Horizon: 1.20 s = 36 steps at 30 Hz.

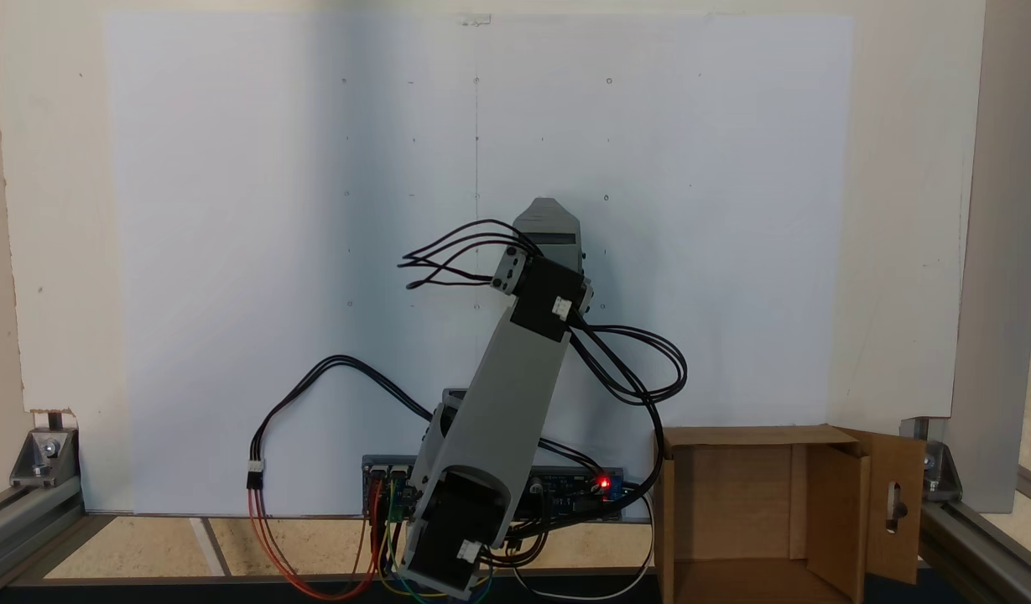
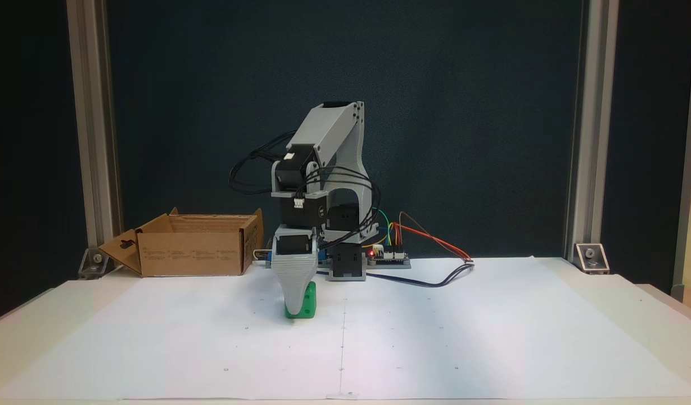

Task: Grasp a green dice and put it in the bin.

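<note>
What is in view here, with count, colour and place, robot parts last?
dice: one, green, on the white sheet, at the gripper's tip.
bin: one, brown cardboard, open, at the left back of the table in a fixed view; at lower right in a fixed view.
sheet: one, white, covering the table.
circuit board: one, red light lit, beside the arm's base.
frame posts: aluminium, at the table's corners.
arm: one, grey and black, bent down.
gripper: one, grey, down over the dice; jaws overlap.
</note>
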### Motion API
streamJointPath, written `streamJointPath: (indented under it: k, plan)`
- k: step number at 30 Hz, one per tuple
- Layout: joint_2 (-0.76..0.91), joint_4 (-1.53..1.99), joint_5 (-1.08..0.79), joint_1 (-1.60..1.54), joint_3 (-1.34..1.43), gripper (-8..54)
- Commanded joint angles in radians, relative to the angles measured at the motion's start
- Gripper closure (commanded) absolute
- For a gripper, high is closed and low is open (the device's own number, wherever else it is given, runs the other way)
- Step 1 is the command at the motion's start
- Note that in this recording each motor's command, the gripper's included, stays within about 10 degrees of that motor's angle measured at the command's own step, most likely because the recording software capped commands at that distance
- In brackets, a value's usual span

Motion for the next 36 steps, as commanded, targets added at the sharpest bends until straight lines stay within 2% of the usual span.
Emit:
streamJointPath:
  k: [1, 6, 11, 14, 18, 19, 23, 27, 36]
  plan:
    - [-0.002, -0.008, -0.051, -0.002, -0.015, 5.5]
    - [-0.006, -0.020, -0.052, 0.002, -0.015, 6.2]
    - [-0.006, -0.020, -0.046, 0.002, -0.015, 12.5]
    - [-0.006, -0.018, -0.031, 0.000, -0.014, 19.0]
    - [-0.006, -0.018, -0.009, 0.000, -0.012, 32.4]
    - [-0.006, -0.020, -0.008, 0.000, -0.012, 33.8]
    - [-0.005, -0.020, 0.032, -0.018, -0.012, 33.8]
    - [0.069, 0.071, 0.064, -0.031, -0.067, 33.8]
    - [0.192, 0.607, 0.163, -0.002, -0.618, 33.8]
